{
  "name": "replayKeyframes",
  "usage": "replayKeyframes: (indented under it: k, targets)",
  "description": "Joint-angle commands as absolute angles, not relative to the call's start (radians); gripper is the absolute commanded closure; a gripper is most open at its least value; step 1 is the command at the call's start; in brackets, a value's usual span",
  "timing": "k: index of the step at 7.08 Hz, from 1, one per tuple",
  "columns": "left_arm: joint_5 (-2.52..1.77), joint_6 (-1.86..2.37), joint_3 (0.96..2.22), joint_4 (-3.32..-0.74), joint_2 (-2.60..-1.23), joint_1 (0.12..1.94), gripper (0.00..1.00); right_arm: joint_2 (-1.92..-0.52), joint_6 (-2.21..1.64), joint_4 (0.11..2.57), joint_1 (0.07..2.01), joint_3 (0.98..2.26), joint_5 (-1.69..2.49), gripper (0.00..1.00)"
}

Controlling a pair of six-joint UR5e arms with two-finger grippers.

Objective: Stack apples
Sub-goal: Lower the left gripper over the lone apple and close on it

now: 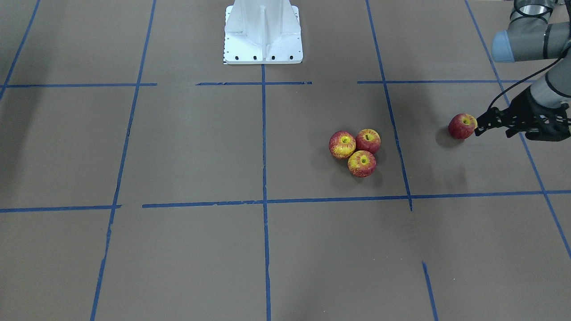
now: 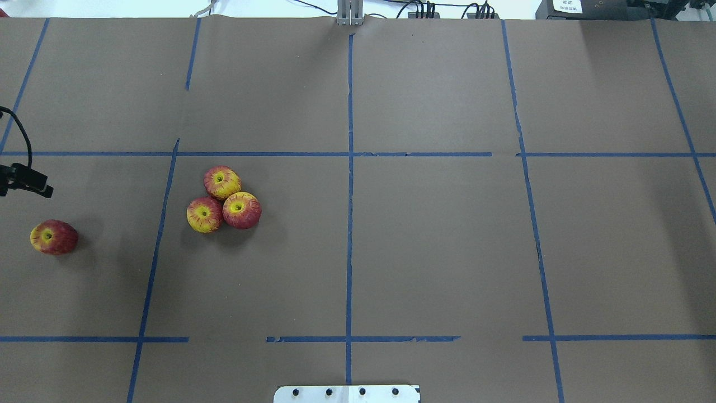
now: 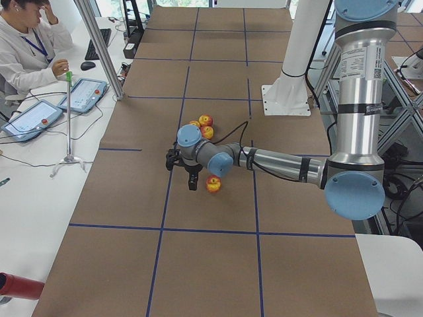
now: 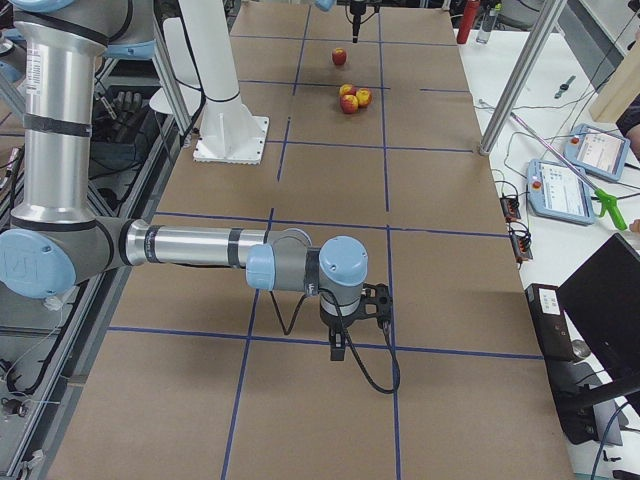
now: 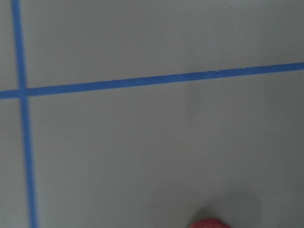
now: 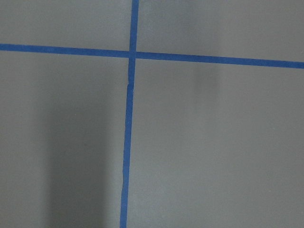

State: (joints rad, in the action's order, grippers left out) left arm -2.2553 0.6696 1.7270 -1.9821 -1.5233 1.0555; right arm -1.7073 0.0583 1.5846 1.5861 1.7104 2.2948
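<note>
Three apples (image 1: 357, 149) sit touching in a cluster on the brown table, stem hollows up; they also show in the overhead view (image 2: 224, 202). A fourth, darker apple (image 1: 462, 126) lies alone to the robot's left, also in the overhead view (image 2: 53, 237). My left gripper (image 1: 481, 127) hangs close beside this apple, above the table, apart from it and holding nothing; its jaws look open. Only a red sliver of the apple (image 5: 209, 223) shows in the left wrist view. My right gripper (image 4: 345, 335) hangs far off at the table's other end; it is open.
Blue tape lines (image 2: 349, 224) divide the brown table into squares. The robot's white base (image 1: 263, 33) stands at the near middle edge. An operator (image 3: 26, 46) sits beside the table with tablets.
</note>
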Motion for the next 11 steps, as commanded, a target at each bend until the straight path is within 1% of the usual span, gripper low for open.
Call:
replayKeyframes:
  k: [1,4,10,11]
  targets:
    - [-2.18,0.793,1.758,-2.002,-1.503,0.942,0.0,-1.707,0.058,1.585,1.586,1.71,2.295,0.0]
    - [-2.161,0.795,1.759,-2.0,-1.474,0.911,0.0,-1.707,0.058,1.585,1.586,1.71,2.295,0.0]
    - [-2.163,0.795,1.733,-2.0,-1.471,0.871,0.0,-1.707,0.058,1.585,1.586,1.71,2.295,0.0]
    - [-2.163,0.792,1.733,-2.0,-1.471,0.871,0.04,-1.707,0.058,1.585,1.586,1.71,2.295,0.0]
